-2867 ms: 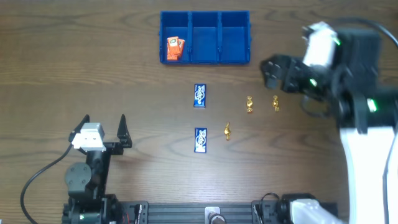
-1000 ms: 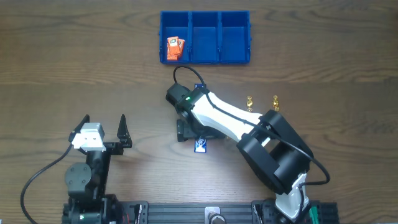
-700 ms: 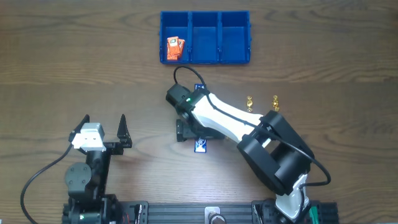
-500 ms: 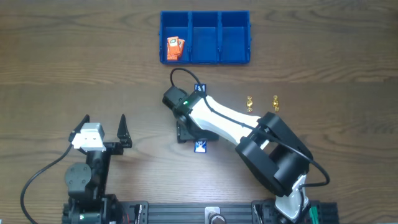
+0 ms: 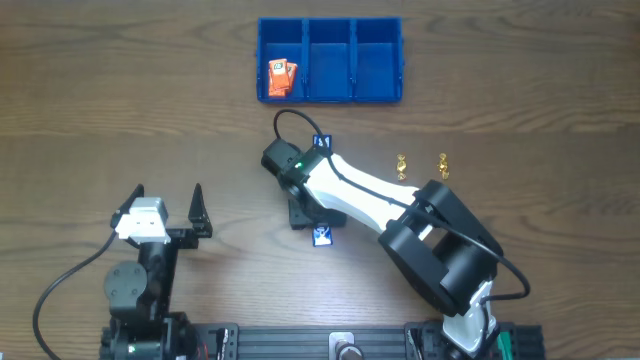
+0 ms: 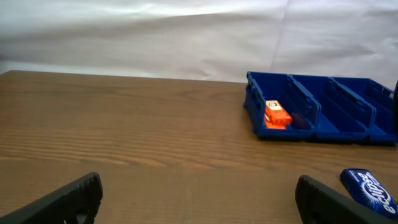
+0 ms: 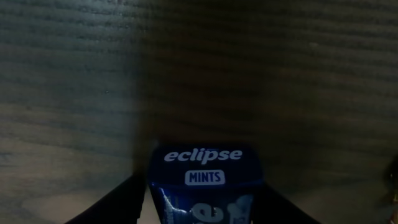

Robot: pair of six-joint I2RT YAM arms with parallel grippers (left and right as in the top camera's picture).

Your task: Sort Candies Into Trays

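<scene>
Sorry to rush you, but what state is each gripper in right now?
Left gripper: open, holding nothing.
Right gripper: closing on the blue mint pack.

Orange candies (image 5: 281, 77) lie in the left compartment of the blue tray (image 5: 379, 60).

Overhead camera looks straight down on the dark wooden tabletop (image 5: 120, 100), high enough to catch both arm bases at its near edge and the blue three-compartment plastic tray (image 5: 330, 99) by the far edge. Left wrist camera sits low, almost level, facing across the tabletop toward that far edge, and there's the same tray (image 6: 323, 132) again, white wall (image 6: 155, 31) behind. Right wrist camera is in very close, pointing down at the wood, right over the small blue mint tin (image 7: 205, 180). The overhead shares that tin (image 5: 323, 235) too, mid-tabletop.
</scene>
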